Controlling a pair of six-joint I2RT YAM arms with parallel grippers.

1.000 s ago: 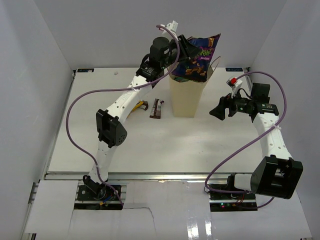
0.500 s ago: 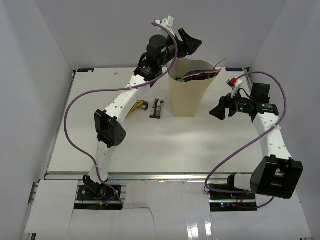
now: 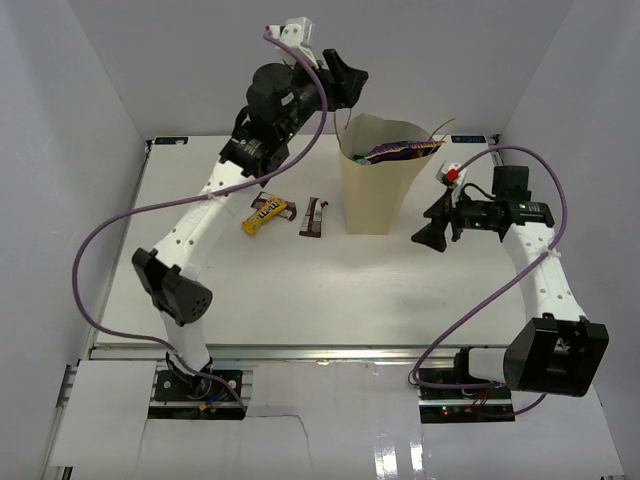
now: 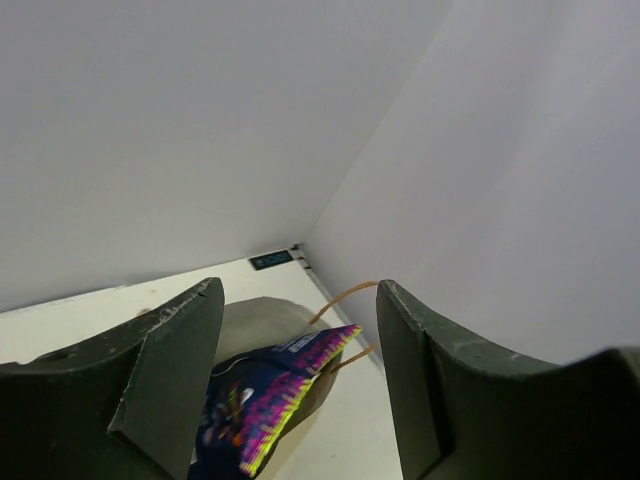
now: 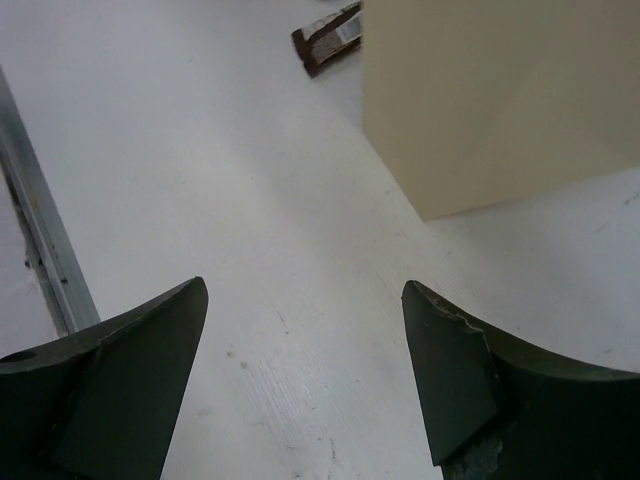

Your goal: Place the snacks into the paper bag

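The tall tan paper bag (image 3: 378, 180) stands at the table's back middle, and the large dark purple snack bag (image 3: 400, 150) lies across its open top. The left wrist view shows that purple bag (image 4: 265, 400) and the bag's loop handles (image 4: 340, 298). My left gripper (image 3: 345, 75) is open and empty, high up and to the left of the bag's mouth. A yellow-brown packet (image 3: 268, 213) and a dark brown bar (image 3: 314, 217) lie on the table left of the bag. My right gripper (image 3: 432, 222) is open and empty, just right of the bag, well above the table. The bar also shows in the right wrist view (image 5: 328, 38).
White walls enclose the table on three sides. A metal rail (image 3: 300, 352) runs along the near edge. Purple cables loop off both arms. The paper bag's side wall (image 5: 500, 100) fills the upper right of the right wrist view.
My left gripper let go of the large purple bag, which dropped onto the paper bag's top. The left arm then rose and swung left. The right gripper shifted slightly left.
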